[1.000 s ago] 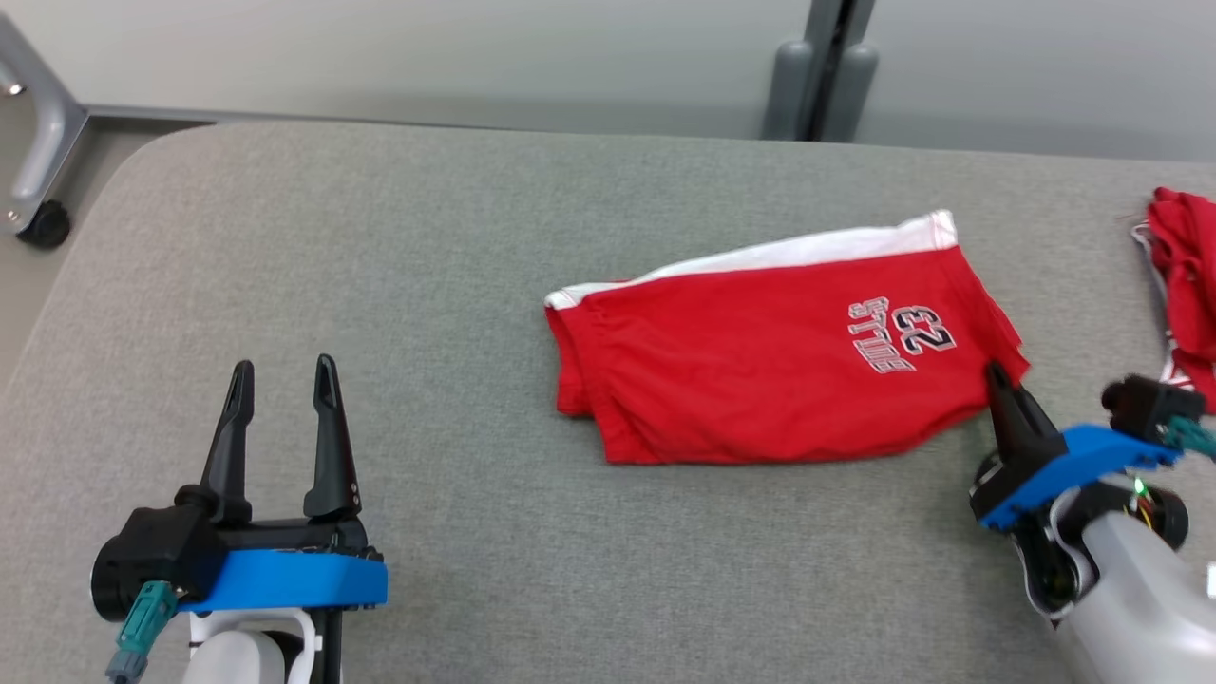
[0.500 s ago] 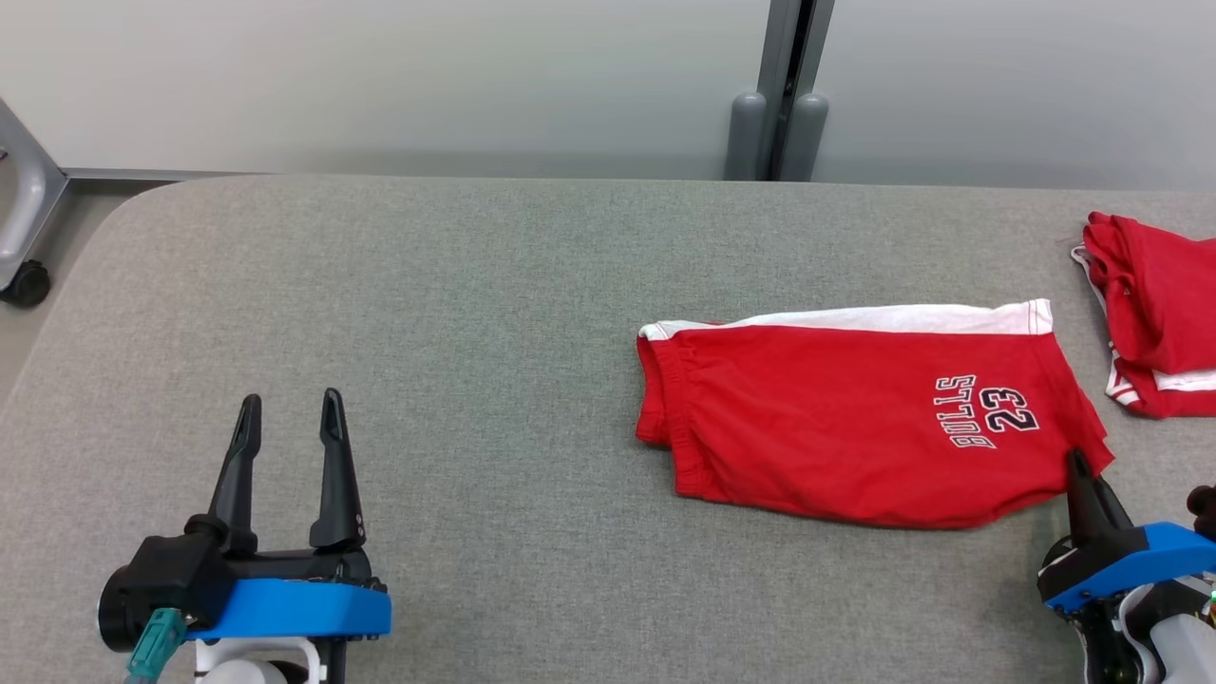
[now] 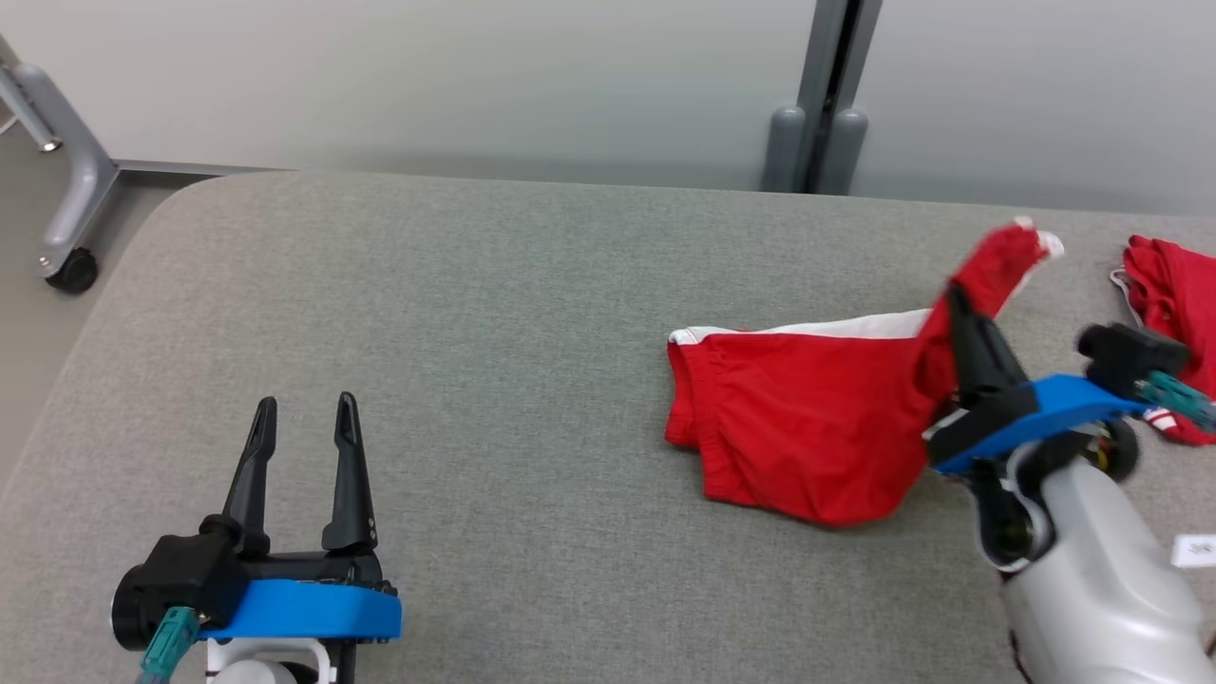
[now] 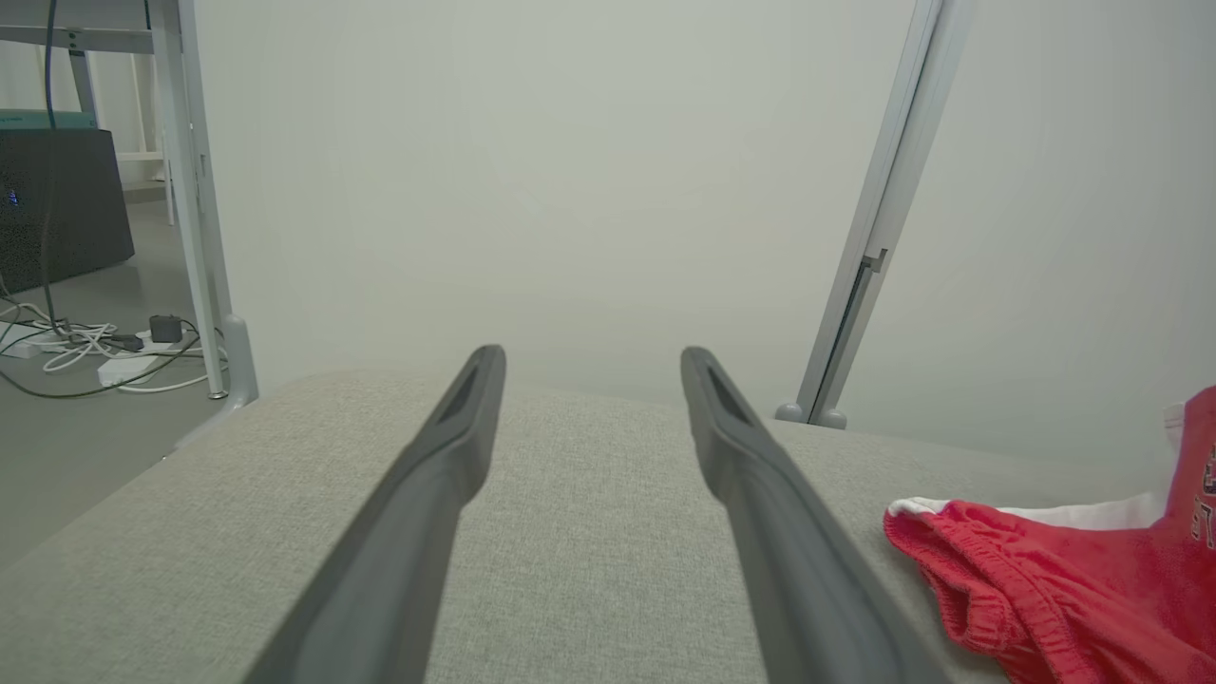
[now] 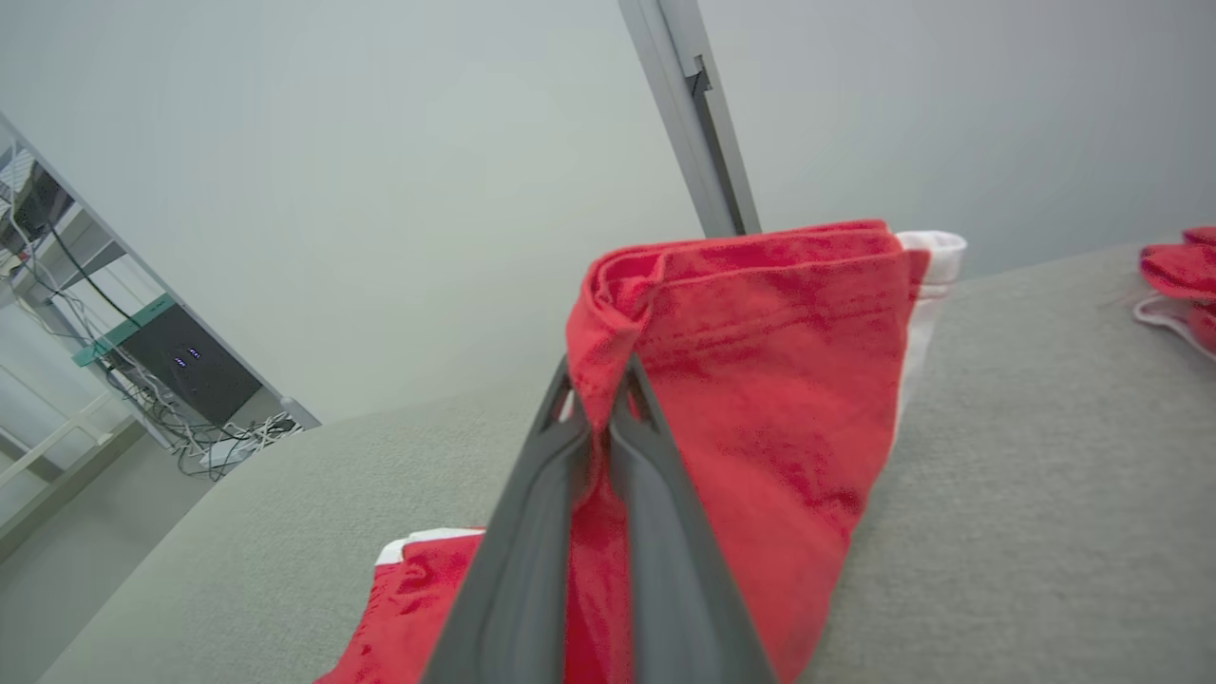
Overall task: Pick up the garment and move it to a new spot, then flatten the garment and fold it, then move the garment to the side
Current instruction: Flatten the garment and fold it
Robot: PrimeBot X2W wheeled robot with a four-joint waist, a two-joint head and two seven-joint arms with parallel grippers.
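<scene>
The garment is a pair of red shorts (image 3: 807, 432) with a white side stripe, lying right of centre on the grey padded table (image 3: 475, 313). My right gripper (image 3: 955, 299) is shut on the shorts' right end and holds that end lifted off the table, folded cloth sticking up past the fingertips. In the right wrist view the red shorts (image 5: 760, 380) are pinched between my closed fingers (image 5: 655, 532), the right gripper (image 5: 597, 378) tips buried in cloth. My left gripper (image 3: 304, 413) stands open at the lower left with nothing in it, and the shorts' waistband (image 4: 1045, 589) lies to its right.
A second red garment (image 3: 1173, 285) lies at the table's right edge, close to my right wrist. A small white tag (image 3: 1195, 549) sits near the right forearm. A grey post (image 3: 822, 95) stands behind the table. A wheeled frame leg (image 3: 66, 190) is off the far left corner.
My right gripper has risen from the table, pulling the shorts' right end up and over so the printed number is hidden. The head camera shifted too. The left gripper stays open and still.
</scene>
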